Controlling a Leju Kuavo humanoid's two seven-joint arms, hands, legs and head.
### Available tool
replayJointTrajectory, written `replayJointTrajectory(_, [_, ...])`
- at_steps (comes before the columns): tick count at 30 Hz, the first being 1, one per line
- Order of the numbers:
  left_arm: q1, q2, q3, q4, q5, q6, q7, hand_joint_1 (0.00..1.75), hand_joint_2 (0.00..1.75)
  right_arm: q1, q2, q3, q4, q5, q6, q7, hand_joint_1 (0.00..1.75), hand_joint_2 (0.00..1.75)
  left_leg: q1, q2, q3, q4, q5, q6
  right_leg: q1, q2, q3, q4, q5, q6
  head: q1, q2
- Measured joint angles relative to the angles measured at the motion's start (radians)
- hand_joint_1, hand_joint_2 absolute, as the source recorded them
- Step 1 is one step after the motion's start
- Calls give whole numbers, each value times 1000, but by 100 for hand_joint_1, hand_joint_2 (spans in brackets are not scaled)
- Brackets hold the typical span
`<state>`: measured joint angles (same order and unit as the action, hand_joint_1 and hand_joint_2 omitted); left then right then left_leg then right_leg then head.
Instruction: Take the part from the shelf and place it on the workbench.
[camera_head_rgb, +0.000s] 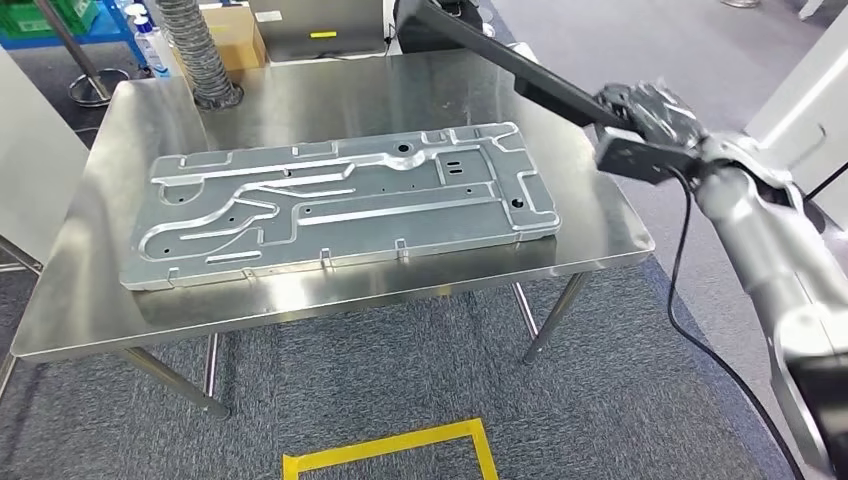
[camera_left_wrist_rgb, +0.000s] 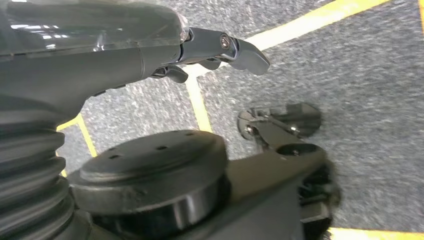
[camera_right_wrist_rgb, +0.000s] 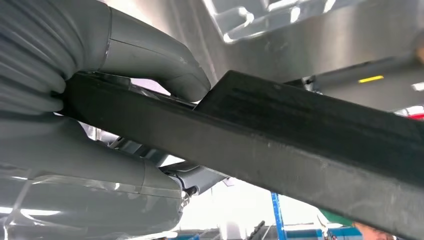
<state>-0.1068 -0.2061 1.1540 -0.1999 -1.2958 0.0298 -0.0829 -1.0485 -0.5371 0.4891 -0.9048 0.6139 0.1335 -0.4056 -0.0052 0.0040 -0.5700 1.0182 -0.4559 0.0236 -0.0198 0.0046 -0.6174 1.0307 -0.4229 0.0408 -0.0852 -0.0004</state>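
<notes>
The part is a long black bar (camera_head_rgb: 500, 58) that slants over the back right corner of the steel workbench (camera_head_rgb: 300, 100). My right hand (camera_head_rgb: 650, 112) grips its near end, just beyond the bench's right edge. In the right wrist view the bar (camera_right_wrist_rgb: 300, 145) runs across the picture, clamped between the grey thumb (camera_right_wrist_rgb: 150, 60) and the rest of the hand. My left hand (camera_left_wrist_rgb: 220, 47) hangs above the carpet with its fingers stretched out and nothing in them.
A large stamped metal panel (camera_head_rgb: 340, 205) covers most of the benchtop, leaving bare strips at the back and right. A ribbed hose (camera_head_rgb: 195, 50), a cardboard box (camera_head_rgb: 235, 40) and a spray bottle (camera_head_rgb: 150, 45) stand behind the bench. Yellow tape (camera_head_rgb: 400, 450) marks the floor in front.
</notes>
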Motion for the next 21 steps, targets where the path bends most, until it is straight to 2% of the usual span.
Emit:
replayJointTrajectory(2, [0,0,0,0,0,-1,-1,0,175,-63,26,60,88,16,-24,-1,175,175,0,-6,-4,-1,2,-9,4,-3,1,-11,-4,-13,0,0])
replayJointTrajectory(4, [2,0,0,0,0,-1,-1,0,175,-101,45,98,148,21,-33,-4,175,175,1,-9,-11,11,-9,-21,1,-8,3,-15,-3,-25,0,0])
replayJointTrajectory(6, [4,0,0,0,0,-1,-1,0,175,-129,60,122,190,21,-39,-6,175,175,3,-9,-50,93,-54,-31,-1,-11,5,-18,-3,-37,0,0])
replayJointTrajectory(8, [5,0,0,0,0,-1,-2,0,175,-145,73,139,219,21,-42,-8,175,175,5,-9,-121,235,-111,-34,3,-11,6,-18,-5,-44,0,0])
replayJointTrajectory(9, [5,0,0,0,0,-2,-2,0,175,-149,78,146,231,21,-42,-8,175,175,6,-9,-149,285,-121,-35,5,-10,8,-17,-7,-46,0,0])
replayJointTrajectory(10, [5,0,0,0,0,-2,-2,0,175,-151,81,152,241,21,-42,-9,175,175,6,-9,-162,300,-112,-33,7,-9,11,-17,-9,-47,0,0])
replayJointTrajectory(11, [4,0,0,0,0,-2,-2,0,175,-153,84,157,249,21,-42,-9,175,175,6,-9,-154,271,-82,-31,8,-8,14,-16,-11,-47,0,0])
replayJointTrajectory(13, [5,0,0,0,0,-2,-5,0,175,-158,91,165,262,28,-46,-2,175,175,5,-10,-100,138,-4,-21,11,-6,22,-14,-18,-45,0,0])
replayJointTrajectory(14, [7,0,0,0,-1,-1,-10,0,175,-165,98,172,272,42,-53,12,175,175,4,-10,-72,75,22,-17,13,-4,23,-12,-21,-43,0,0])
replayJointTrajectory(16, [7,1,-1,0,-6,2,-24,0,175,-187,123,191,305,91,-80,64,175,175,0,-9,-47,15,32,-10,15,0,19,-11,-22,-35,0,0])
replayJointTrajectory(19, [6,1,-8,0,-21,11,-38,0,175,-204,183,220,371,163,-141,144,175,175,3,-5,-40,-3,34,-1,14,1,15,-8,-24,-21,0,0])
replayJointTrajectory(21, [1,1,-18,0,-29,18,-46,0,175,-204,232,241,413,200,-187,183,175,175,7,0,-34,-13,39,6,12,-1,-13,52,-60,-13,0,0])
